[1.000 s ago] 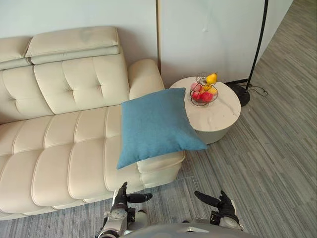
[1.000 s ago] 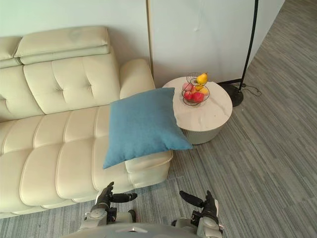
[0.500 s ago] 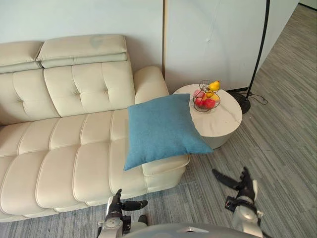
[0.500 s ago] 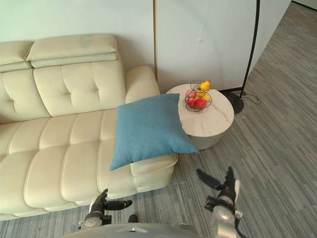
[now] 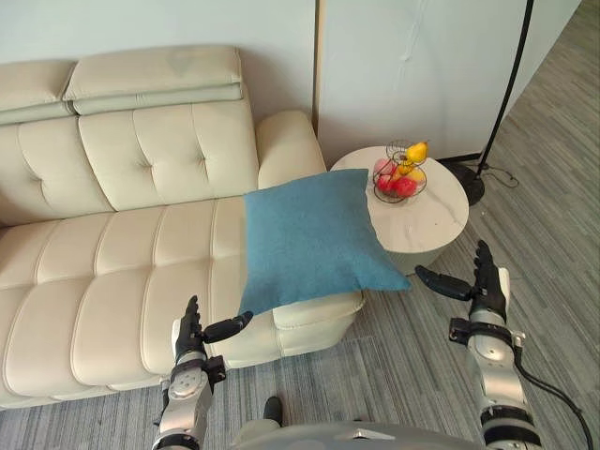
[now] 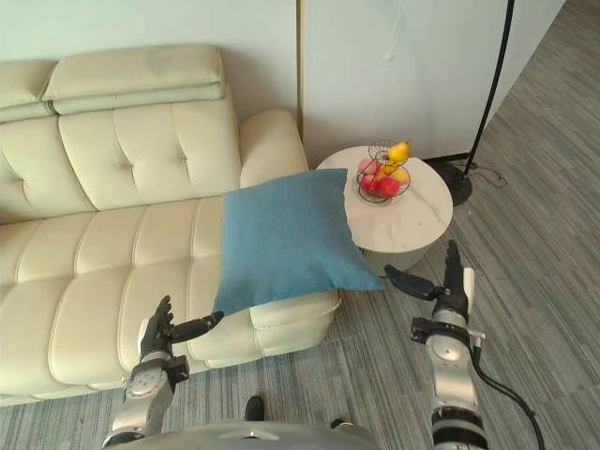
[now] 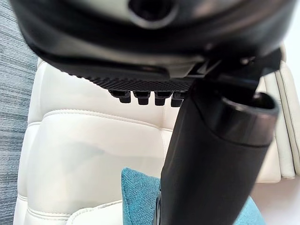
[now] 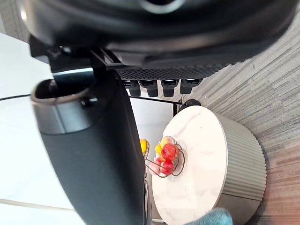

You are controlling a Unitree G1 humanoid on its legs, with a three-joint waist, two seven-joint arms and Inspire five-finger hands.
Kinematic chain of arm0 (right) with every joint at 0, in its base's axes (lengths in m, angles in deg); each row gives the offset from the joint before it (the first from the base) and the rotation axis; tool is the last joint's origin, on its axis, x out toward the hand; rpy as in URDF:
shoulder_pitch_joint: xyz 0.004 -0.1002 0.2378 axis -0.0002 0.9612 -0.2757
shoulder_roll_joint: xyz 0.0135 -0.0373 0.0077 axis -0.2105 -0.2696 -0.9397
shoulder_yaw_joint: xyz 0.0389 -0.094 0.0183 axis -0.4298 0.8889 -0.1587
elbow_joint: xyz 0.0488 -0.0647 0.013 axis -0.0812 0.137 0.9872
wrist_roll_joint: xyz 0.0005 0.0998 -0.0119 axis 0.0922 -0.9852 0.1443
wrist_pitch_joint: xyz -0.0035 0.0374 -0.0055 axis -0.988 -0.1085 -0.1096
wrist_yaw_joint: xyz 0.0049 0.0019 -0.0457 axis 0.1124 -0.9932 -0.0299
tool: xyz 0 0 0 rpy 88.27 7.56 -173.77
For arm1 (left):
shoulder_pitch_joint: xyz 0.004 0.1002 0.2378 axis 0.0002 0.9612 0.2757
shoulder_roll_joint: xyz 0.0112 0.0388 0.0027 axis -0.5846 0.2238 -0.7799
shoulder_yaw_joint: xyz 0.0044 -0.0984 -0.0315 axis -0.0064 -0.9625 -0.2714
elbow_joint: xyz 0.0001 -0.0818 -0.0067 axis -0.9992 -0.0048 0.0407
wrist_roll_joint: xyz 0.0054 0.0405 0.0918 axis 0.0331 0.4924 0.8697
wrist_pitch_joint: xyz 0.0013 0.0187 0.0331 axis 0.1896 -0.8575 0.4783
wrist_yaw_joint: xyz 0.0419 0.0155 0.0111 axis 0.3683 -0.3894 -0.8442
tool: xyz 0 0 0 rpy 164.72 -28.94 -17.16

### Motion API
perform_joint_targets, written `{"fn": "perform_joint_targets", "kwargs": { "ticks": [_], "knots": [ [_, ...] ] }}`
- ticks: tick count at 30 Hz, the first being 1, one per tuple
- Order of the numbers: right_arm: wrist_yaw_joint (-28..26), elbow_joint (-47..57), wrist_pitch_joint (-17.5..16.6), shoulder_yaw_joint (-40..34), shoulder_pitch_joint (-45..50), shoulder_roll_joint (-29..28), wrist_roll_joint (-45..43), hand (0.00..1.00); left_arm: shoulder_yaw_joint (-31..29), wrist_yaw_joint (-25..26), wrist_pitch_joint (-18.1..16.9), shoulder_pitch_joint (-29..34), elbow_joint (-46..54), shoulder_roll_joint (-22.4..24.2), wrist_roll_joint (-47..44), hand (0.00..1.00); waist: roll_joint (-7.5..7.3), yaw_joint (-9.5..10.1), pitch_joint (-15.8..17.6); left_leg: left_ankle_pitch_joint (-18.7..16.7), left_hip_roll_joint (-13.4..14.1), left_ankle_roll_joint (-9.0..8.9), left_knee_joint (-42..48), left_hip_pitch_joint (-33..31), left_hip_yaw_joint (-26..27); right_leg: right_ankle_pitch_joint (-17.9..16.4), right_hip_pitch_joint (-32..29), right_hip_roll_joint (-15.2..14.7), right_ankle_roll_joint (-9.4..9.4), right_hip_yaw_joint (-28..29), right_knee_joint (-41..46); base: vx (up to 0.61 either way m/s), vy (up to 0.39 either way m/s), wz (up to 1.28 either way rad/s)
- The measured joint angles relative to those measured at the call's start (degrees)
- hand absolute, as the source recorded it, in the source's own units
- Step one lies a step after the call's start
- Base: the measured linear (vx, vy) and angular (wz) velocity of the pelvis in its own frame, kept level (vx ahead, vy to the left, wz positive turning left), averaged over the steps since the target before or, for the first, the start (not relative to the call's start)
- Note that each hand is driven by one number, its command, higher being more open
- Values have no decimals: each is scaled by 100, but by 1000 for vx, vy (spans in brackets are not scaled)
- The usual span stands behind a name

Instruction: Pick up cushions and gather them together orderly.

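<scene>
- Cream sofa (image 5: 122, 272) along the wall, grey carpet floor (image 5: 553, 244) before it, and a round table (image 5: 436, 211) with a fruit basket (image 5: 401, 173) at the sofa's right end.
- One blue cushion (image 5: 314, 239) lies flat on the right end of the seat. Its near-right corner sticks out past the sofa's right side, and one side reaches towards the table.
- Left robot hand (image 5: 190, 333) is raised in front of the seat, fingers straight and thumb held out towards the cushion's near-left corner. It holds nothing.
- Right robot hand (image 5: 487, 286) is up over the floor beside the table, just to the right of the cushion. It is spread flat and also empty.
- Judged from this, the task is at its start. The cushion is not yet picked up, nothing has been gathered, and the two hands look set to close in on it from either side.
- Hard to tell:
  - whether the left thumb touches the cushion's corner or stops just short of it
  - whether the cushion's far side rests on the table's rim
  - whether more cushions lie past the sofa's cut-off left end
- Each wrist view is largely blocked by that hand's own thumb.
</scene>
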Motion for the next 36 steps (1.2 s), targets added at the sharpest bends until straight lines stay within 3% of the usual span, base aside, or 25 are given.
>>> {"fn": "perform_joint_targets", "kwargs": {
  "ticks": [6,13,14,21,28,31,36],
  "knots": [
    [7,-545,20,698,-918,8,-30,100,466,218,1,-828,53,-77,3,100,-13,55,402,189,-11,67,4,-463,-31,297,-342,35,-14,-8,-244,-59,31,3],
    [68,-678,62,1141,-1771,-110,-42,100,901,384,0,-1744,212,-94,0,100,-113,99,860,272,-12,95,112,-943,-1,409,-815,37,-63,93,-170,-62,20,-1],
    [108,-729,66,1190,-1887,-114,-47,0,933,395,0,-1844,212,-96,-2,0,-125,100,908,272,-9,95,137,-1007,6,415,-881,40,-71,114,-155,-72,1,-6],
    [426,-1077,107,1373,-2633,-214,-269,0,1342,626,2,-2679,197,-199,-137,0,-112,116,1316,272,49,94,366,-1380,19,456,-1241,81,-120,177,-2,-55,-10,-3],
    [502,-1073,108,1670,-2816,-195,-301,0,1390,747,-18,-2959,220,-279,-461,0,-38,138,1363,288,87,70,437,-1495,17,445,-1389,116,-131,278,128,-42,-11,-2],
    [510,-814,108,1734,-2726,-201,-313,0,1578,798,-19,-2899,526,-261,-482,0,-33,136,1361,313,89,52,367,-1472,16,439,-1406,117,-132,282,134,-12,-1,0],
    [489,188,108,1661,-1587,-215,-250,0,1751,680,-16,-2048,1378,-193,-507,0,-15,122,1349,354,56,49,103,-924,11,341,-948,95,-134,327,83,58,3,4]
  ]
}}
